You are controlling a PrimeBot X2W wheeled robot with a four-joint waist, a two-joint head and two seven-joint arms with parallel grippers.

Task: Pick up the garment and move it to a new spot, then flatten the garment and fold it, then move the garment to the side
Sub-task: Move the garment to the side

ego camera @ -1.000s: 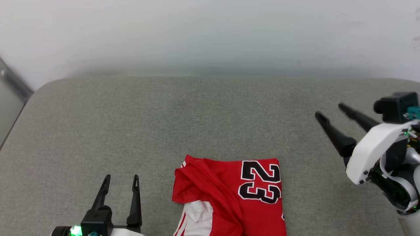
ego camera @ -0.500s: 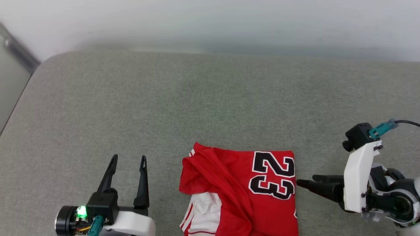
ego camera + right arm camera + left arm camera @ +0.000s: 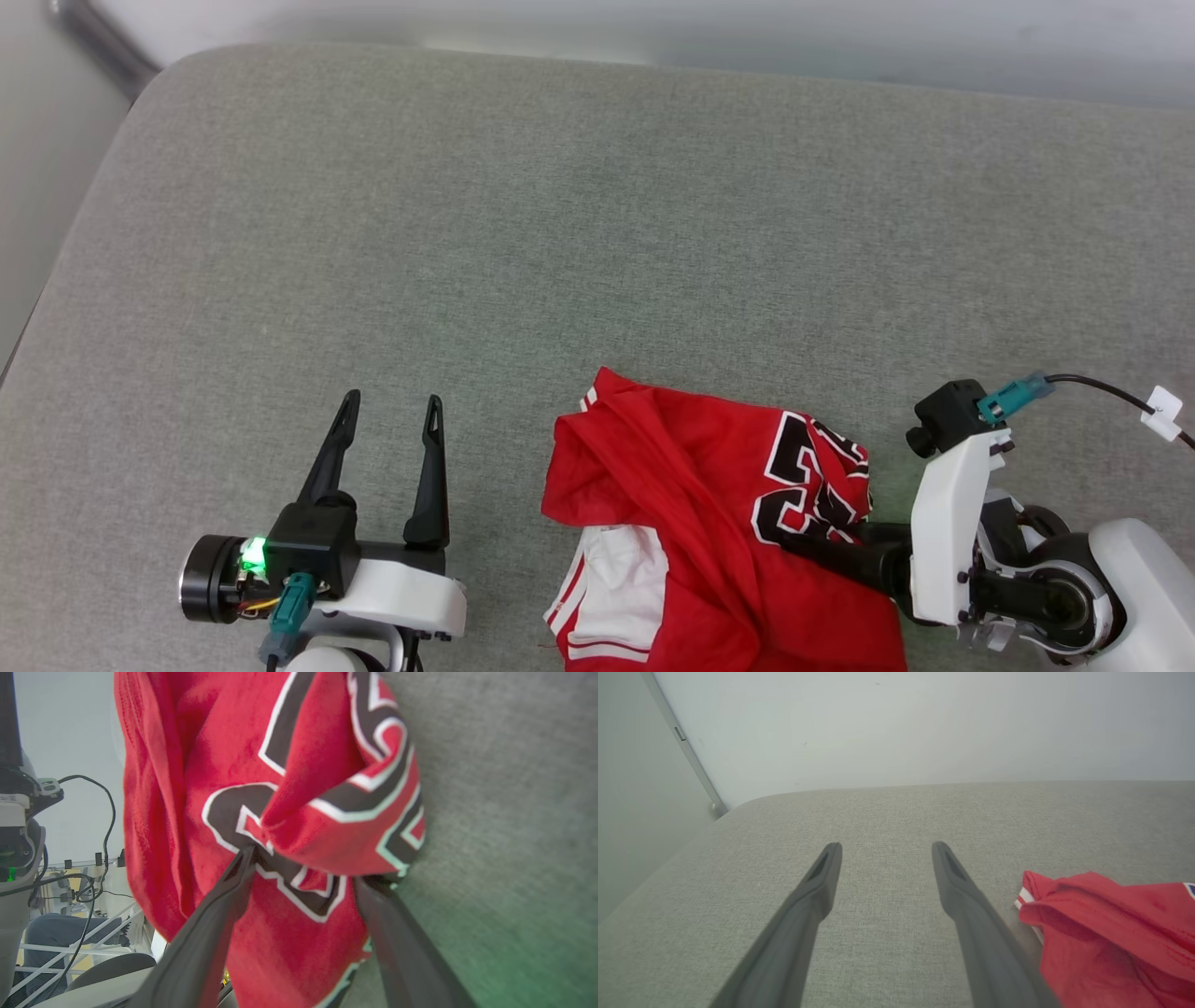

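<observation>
The garment (image 3: 691, 504) lies at the near edge of a grey padded surface (image 3: 560, 233), with a pale wall (image 3: 924, 728) behind. The left end effector (image 3: 392, 403) hovers just beside it, set wide. The right end effector (image 3: 306, 868), also spread (tips buried in cloth), stood clear of it half a second ago; now the numerals (image 3: 812, 485) are rumpled.

Red garment (image 3: 691, 504), rumpled, numerals bunched, on grey cushion (image 3: 523, 233)

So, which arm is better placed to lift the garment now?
Right. The right gripper has the garment bunched between its open fingers at the numerals; the left gripper stands open beside it, apart.
</observation>
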